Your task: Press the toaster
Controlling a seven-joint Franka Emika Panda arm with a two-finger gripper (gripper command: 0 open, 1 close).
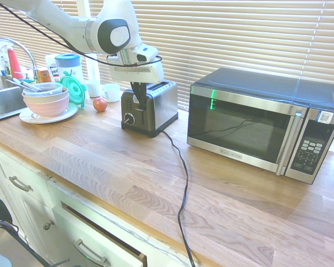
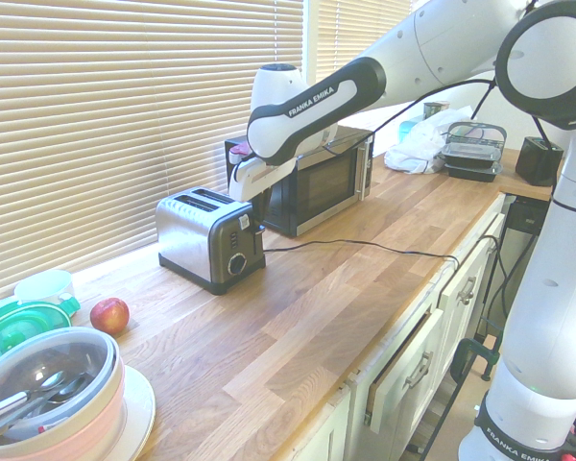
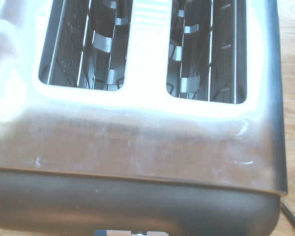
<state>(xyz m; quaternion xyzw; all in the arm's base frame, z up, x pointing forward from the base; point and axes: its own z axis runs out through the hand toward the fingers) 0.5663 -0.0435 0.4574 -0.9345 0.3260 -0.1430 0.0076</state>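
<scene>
The pincer [image 1: 138, 95] hangs steeply downward over the black control end of the toaster [image 1: 156, 108], its dark fingers drawn together with no gap seen between them and nothing held; whether the tips touch the lever cannot be told from these views; directly under the pincer the toaster stands upright on the wooden counter [image 1: 156, 183], its two slots open upward and, in the wrist view, empty, showing only wire guides; the toaster's long axis runs from the black end with the round dial [image 1: 129, 118], below the pincer and facing the counter's front edge, back toward the window blinds [image 1: 228, 33] behind the pincer, so the brushed steel sides face along the counter; a black cord [image 1: 182, 183] leaves the toaster's base and trails away from the pincer across the wood and over the front edge; to one side of the pincer, just beside the toaster but apart from it, sits the microwave [image 1: 261, 125]; to the other side lies an apple [image 1: 100, 104], and farther off stacked bowls [image 1: 46, 101] on a plate, well apart from the pincer, beside the sink [image 1: 0, 97].
</scene>
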